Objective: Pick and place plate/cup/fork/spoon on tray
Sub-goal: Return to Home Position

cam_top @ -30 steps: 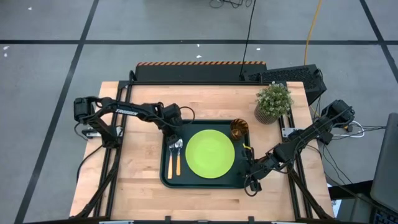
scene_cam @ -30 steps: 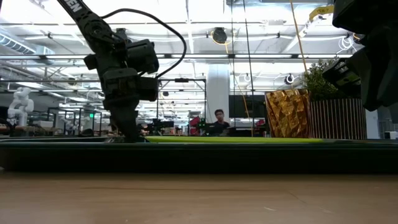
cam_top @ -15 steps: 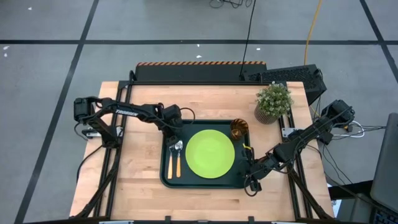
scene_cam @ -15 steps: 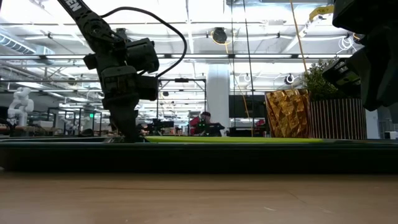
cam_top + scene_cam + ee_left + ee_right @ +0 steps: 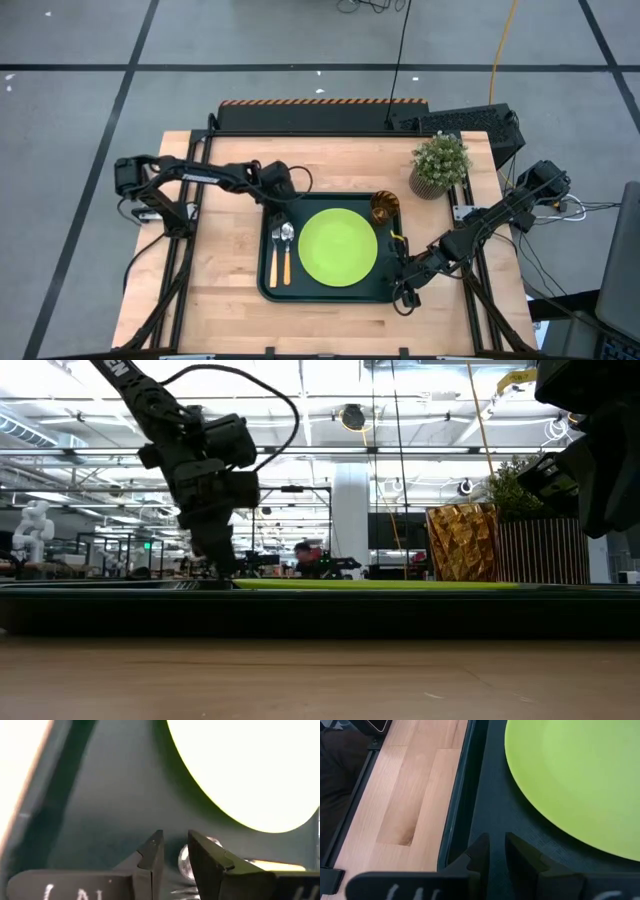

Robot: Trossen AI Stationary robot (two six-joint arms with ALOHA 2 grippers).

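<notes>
- Left gripper: arm reaches in from frame left, tip above the tray's upper-left corner; fingers narrowly parted, pinching nothing
- Spoon and fork lie side by side on the tray, left of the plate
- Cup in the tray's upper-right corner
- Right gripper: arm folded low at the tray's right rim; fingers slightly apart, empty

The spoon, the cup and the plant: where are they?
spoon (image 5: 287, 233): high view, on its silver bowl.
cup (image 5: 385, 208): high view, on its amber rim.
plant (image 5: 440, 158): high view, on its leaves.
</notes>
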